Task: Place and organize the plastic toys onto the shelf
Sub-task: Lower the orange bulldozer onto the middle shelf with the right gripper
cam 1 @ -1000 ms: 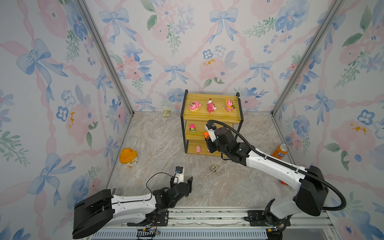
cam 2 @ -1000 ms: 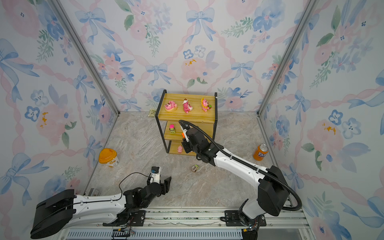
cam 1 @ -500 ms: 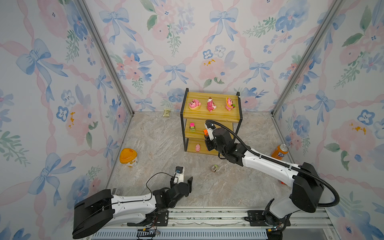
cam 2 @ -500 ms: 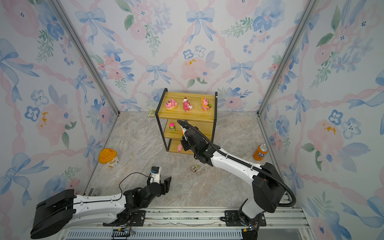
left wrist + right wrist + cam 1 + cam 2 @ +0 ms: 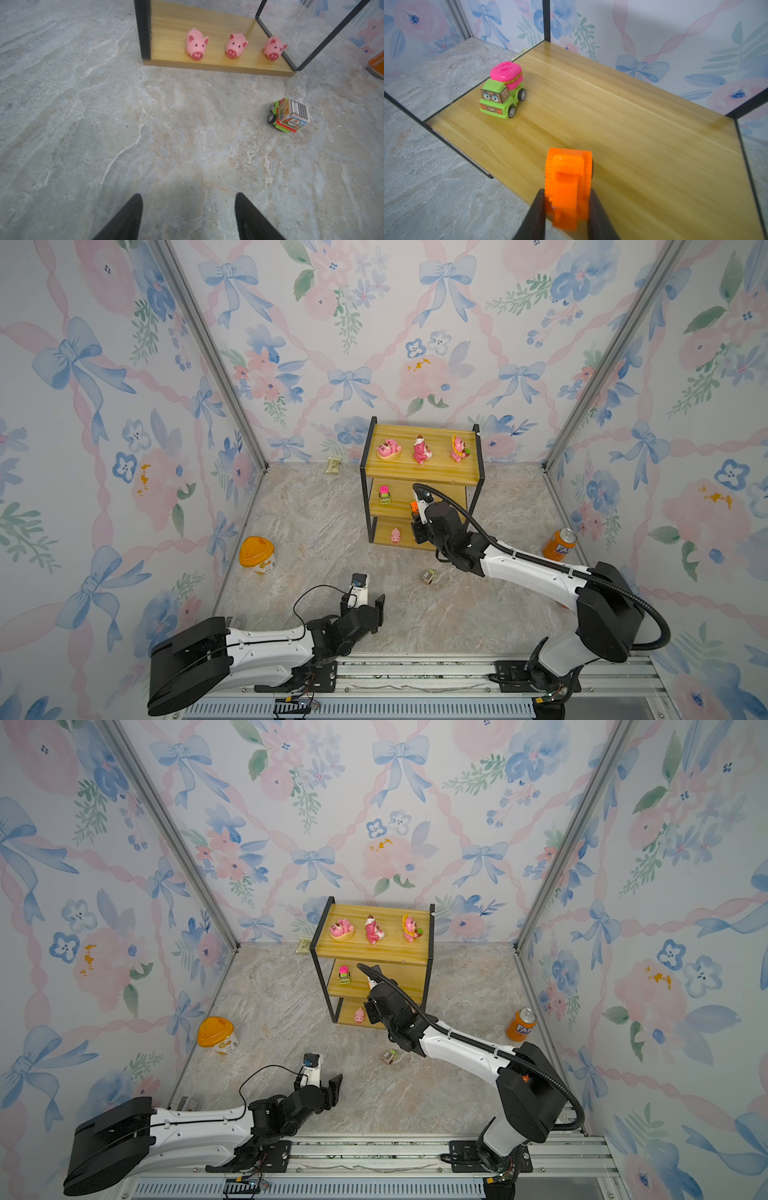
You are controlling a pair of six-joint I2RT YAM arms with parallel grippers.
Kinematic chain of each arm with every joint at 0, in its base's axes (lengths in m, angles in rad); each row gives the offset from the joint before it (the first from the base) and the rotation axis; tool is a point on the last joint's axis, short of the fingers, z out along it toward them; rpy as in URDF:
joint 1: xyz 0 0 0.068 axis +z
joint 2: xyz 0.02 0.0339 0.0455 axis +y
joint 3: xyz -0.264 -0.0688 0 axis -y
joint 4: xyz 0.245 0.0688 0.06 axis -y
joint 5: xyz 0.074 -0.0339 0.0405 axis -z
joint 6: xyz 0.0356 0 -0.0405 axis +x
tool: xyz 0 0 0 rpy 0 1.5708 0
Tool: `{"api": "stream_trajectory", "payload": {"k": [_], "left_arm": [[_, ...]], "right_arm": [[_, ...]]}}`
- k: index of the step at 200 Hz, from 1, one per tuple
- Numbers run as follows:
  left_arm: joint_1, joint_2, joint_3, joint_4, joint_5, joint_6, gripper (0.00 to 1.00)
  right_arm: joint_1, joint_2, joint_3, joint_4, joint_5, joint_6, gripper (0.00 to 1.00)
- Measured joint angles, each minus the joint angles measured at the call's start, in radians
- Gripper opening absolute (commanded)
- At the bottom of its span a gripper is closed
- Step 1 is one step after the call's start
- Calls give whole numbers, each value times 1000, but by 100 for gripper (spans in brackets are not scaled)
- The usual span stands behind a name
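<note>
The shelf [image 5: 465, 479] stands at the back. Three pink figurines [image 5: 422, 450] are on its top board, and a pink-green car [image 5: 502, 93] sits on the middle board. Three pink pigs [image 5: 235, 45] line the bottom board. My right gripper [image 5: 566, 193] is shut on the orange car [image 5: 568, 178] over the front edge of the middle board. A grey-green car [image 5: 289, 115] lies on its side on the floor in front of the shelf. My left gripper [image 5: 188, 207] hovers low over bare floor, open and empty.
An orange-lidded yellow tub [image 5: 257, 556] stands by the left wall and an orange soda can [image 5: 559, 543] by the right wall. A small packet [image 5: 333, 465] lies at the back wall, left of the shelf. The arms' rail [image 5: 415, 672] runs along the front.
My right arm has stretched slightly further toward the shelf with the orange car still in its grip. The left arm has not moved.
</note>
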Motion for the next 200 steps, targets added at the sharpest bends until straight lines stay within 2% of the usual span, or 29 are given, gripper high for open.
{"api": "stream_trajectory", "payload": {"k": [200], "left_arm": [[0, 20, 0, 1, 0, 0, 71]], "right_arm": [[-28, 59, -2, 115, 15, 20, 21]]}}
